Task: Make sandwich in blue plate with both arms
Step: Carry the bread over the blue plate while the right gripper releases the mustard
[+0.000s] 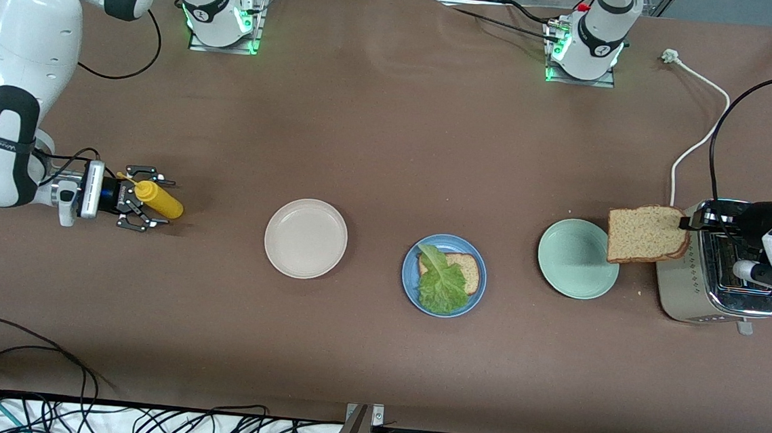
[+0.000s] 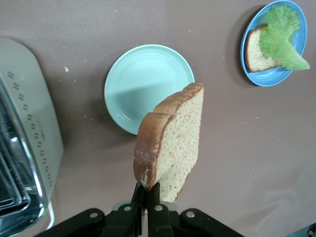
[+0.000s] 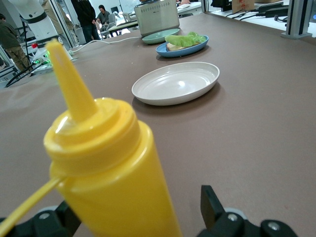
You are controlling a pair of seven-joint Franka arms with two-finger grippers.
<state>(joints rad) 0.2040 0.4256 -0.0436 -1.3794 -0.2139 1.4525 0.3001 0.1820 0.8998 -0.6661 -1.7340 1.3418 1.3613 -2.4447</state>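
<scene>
Left tool (image 1: 686,222): at the right edge of the front frame, pinched tight on 1 corner of the top bread slice (image 1: 646,233), which hangs in the air over the gap between the toaster (image 1: 713,294) and the mint-green plate (image 1: 576,260).
Right tool (image 1: 144,199): at the left edge of the frame, low at the bench (image 1: 391,142), fingers spread wide on either side of the yellow squeeze bottle (image 1: 159,200) standing there; it is on the move.
Blue plate (image 1: 411,281): lower middle of the frame, carrying the bottom bread slice (image 1: 466,268) with the lettuce leaf (image 1: 442,283) draped across it.
Step in hand: carrying the second slice to the stack, I'd say; the sandwich lacks only its lid.
Next move: swing the slice past the mint-green plate to over the blue one, lay it flat and square above the leaf, then let go low.
Count: 2 arms, 2 bread slices, 1 lettuce leaf, 3 plates with the beige plate (image 1: 305,238), 1 bottle, 1 toaster.
</scene>
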